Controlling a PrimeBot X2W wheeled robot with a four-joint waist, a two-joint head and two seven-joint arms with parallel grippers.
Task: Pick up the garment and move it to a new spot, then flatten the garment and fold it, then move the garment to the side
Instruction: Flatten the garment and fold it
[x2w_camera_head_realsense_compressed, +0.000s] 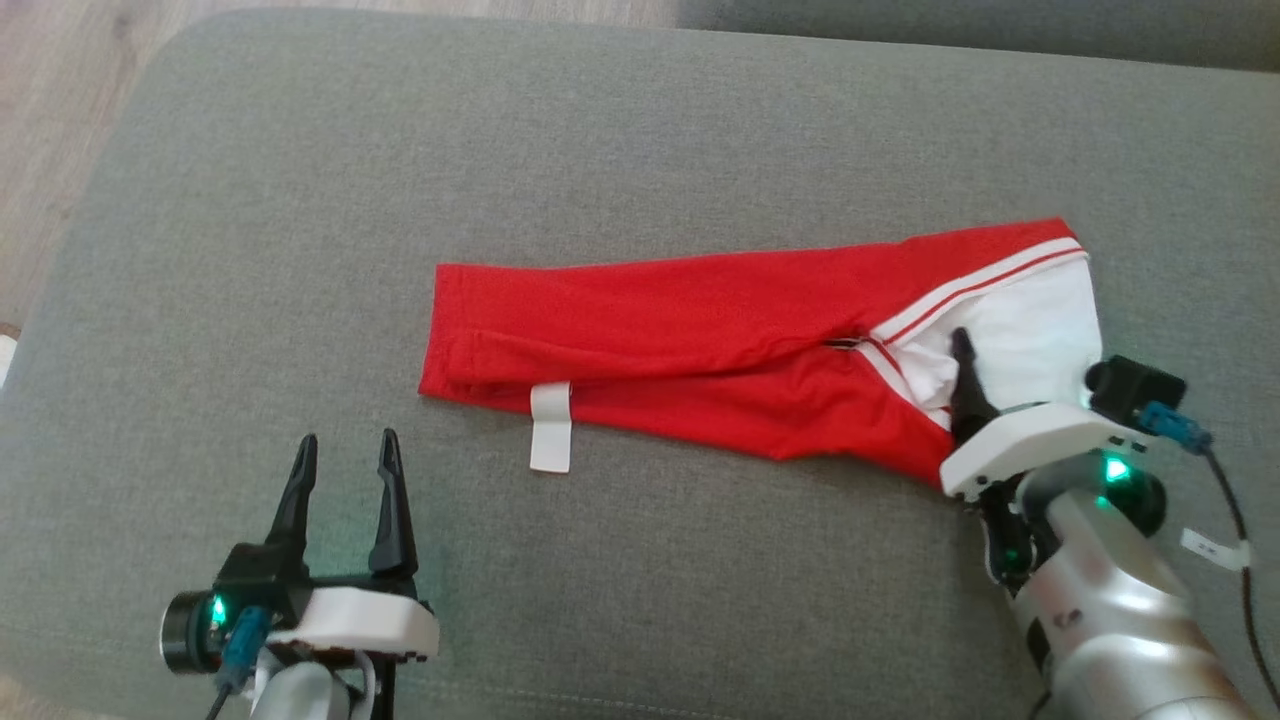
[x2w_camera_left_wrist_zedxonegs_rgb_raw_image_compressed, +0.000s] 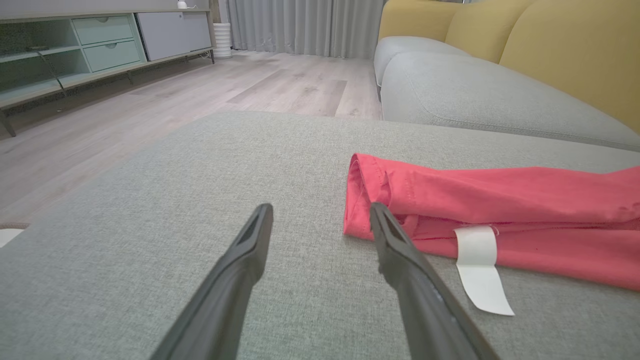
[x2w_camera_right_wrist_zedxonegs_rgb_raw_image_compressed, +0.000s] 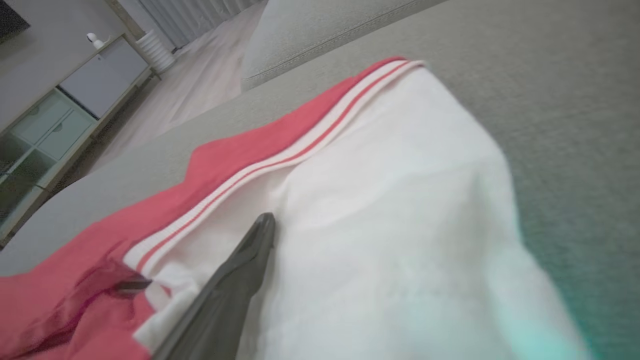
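Head view puts the garment (x2w_camera_head_realsense_compressed: 700, 330) across the middle of the cushion (x2w_camera_head_realsense_compressed: 250, 200), fingers apart on both — left gripper (x2w_camera_head_realsense_compressed: 348, 440) off its near-left corner, right gripper (x2w_camera_head_realsense_compressed: 965, 360) over the white end — so pinch both ends squarely before folding.

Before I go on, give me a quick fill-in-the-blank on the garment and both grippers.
1. The garment is red, with a ____ part at one end.
2. The right gripper has a finger resting on that part; the left gripper has its jaws ____.
3. The white label sticks out nearer the ____ gripper.
Missing words: white; open; left.
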